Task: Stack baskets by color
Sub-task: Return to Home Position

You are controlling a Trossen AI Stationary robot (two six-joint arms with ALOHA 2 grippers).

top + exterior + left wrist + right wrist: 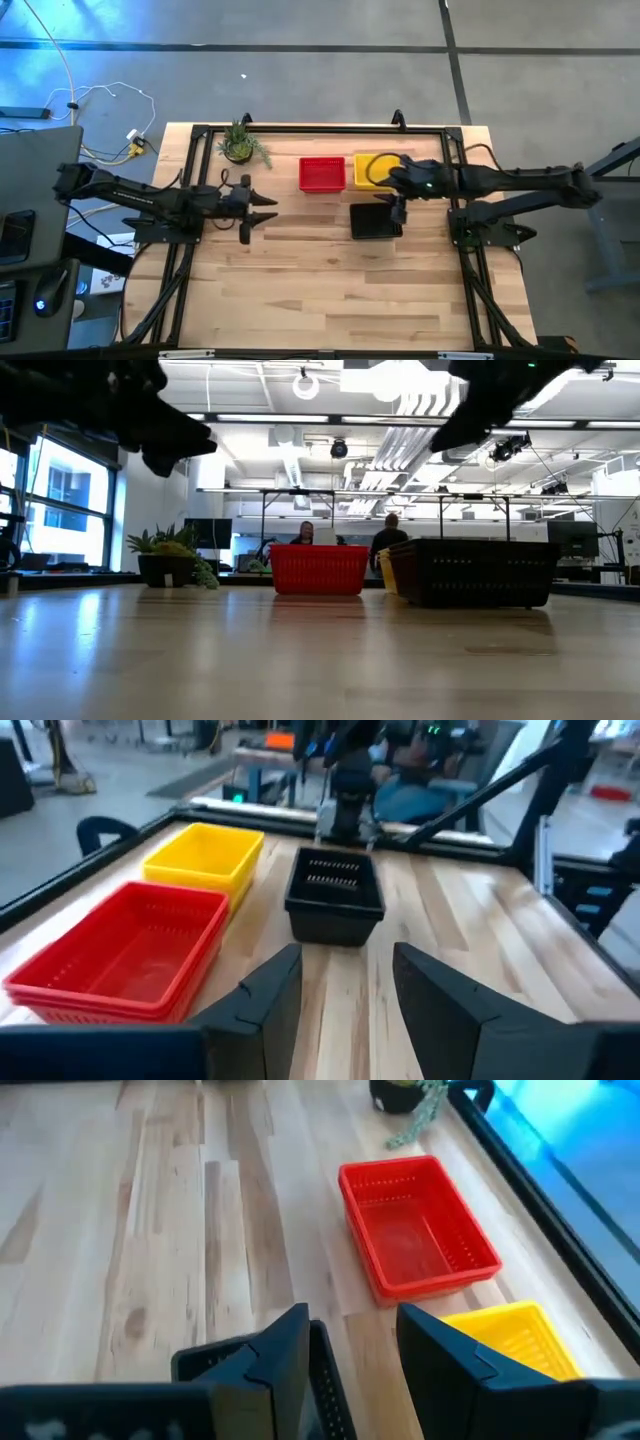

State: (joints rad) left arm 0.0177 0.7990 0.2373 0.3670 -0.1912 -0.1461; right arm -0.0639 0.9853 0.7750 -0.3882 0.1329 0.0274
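A red basket [322, 174] stands on the table at the far middle, with a yellow basket [372, 168] to its right. A black basket [375, 221] sits just nearer than the yellow one. In the left wrist view the red basket [130, 955] shows a second rim under its top one. My left gripper [268, 210] hovers open, left of the baskets and facing them [345, 1000]. My right gripper [392, 192] hangs open above the gap between the yellow and black baskets, slanting down [350, 1360]. Neither has anything between its fingers.
A small green potted plant [240, 147] stands at the far left corner. Black frame rails [320, 128] run along the table's far edge and sides. The near half of the wooden table [330, 300] is bare. Two people [345, 540] show in the room beyond.
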